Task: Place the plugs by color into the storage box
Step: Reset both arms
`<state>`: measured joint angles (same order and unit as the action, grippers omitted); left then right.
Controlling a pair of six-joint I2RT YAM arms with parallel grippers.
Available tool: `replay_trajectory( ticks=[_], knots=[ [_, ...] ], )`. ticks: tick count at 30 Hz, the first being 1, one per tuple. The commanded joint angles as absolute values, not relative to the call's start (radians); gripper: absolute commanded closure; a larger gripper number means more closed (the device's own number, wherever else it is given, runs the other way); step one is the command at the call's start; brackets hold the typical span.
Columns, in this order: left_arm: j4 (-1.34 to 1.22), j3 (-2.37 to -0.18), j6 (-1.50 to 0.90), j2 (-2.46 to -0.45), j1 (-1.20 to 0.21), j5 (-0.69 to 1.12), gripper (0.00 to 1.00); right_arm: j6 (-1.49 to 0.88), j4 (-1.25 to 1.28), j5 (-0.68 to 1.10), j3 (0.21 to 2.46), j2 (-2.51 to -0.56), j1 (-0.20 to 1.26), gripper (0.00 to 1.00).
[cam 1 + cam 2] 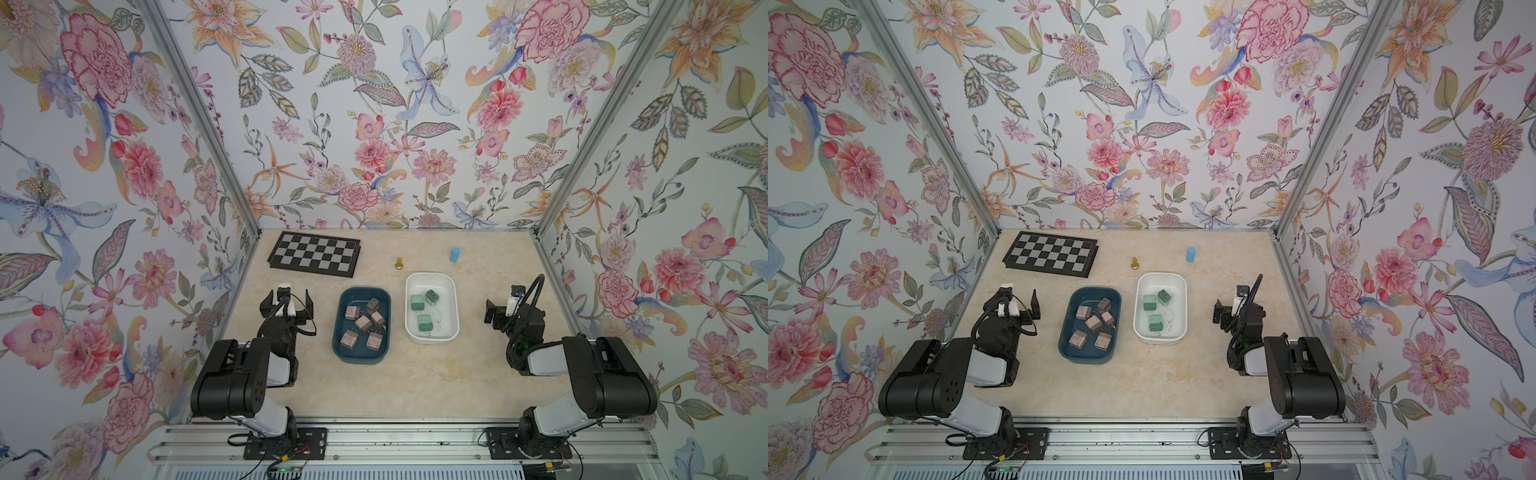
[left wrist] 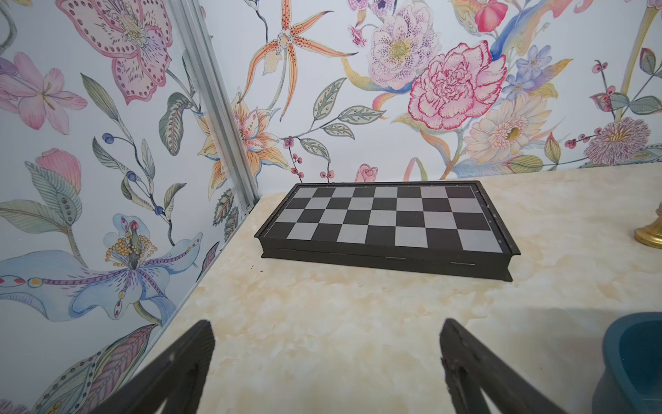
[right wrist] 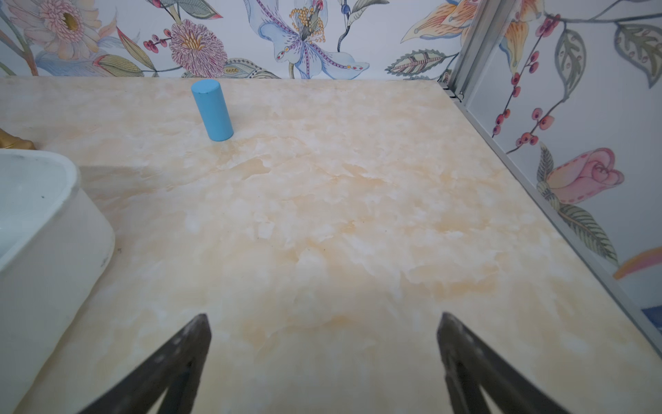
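Note:
Several brownish-pink plugs (image 1: 363, 323) lie inside a dark teal storage box (image 1: 361, 360) at mid-table. Three green plugs (image 1: 424, 322) lie in a white storage box (image 1: 432, 338) just to its right. Both top views show this; no plug lies loose on the table. My left gripper (image 1: 289, 296) hovers left of the teal box, open and empty, its fingers (image 2: 206, 344) spread over bare table (image 2: 326, 322). My right gripper (image 1: 500, 309) sits right of the white box, also open with nothing between its fingers (image 3: 324, 315). The teal box's corner (image 2: 630, 358) and the white box's wall (image 3: 53, 233) show in the wrist views.
A folded black-and-grey chessboard (image 1: 314, 253) lies at the back left. A small gold pawn (image 1: 399, 263) and an upright blue cylinder (image 1: 454, 254) stand behind the boxes. Floral walls with metal posts close in the table on three sides.

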<state>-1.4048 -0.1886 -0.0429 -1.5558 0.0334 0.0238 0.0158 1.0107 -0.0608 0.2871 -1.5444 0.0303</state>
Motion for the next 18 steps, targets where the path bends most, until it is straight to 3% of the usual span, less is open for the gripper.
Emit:
replay_trajectory(
  ticks=[1,18],
  knots=[
    [-1.42,-0.189,-0.006,-1.548,0.028,0.052,0.01,0.034,1.083,-0.064,0.298,-1.539,0.028,0.0],
    [-1.416,-0.192,-0.005,-1.547,0.026,0.048,0.0,0.037,1.09,-0.071,0.297,-1.542,0.032,0.0]
  ],
)
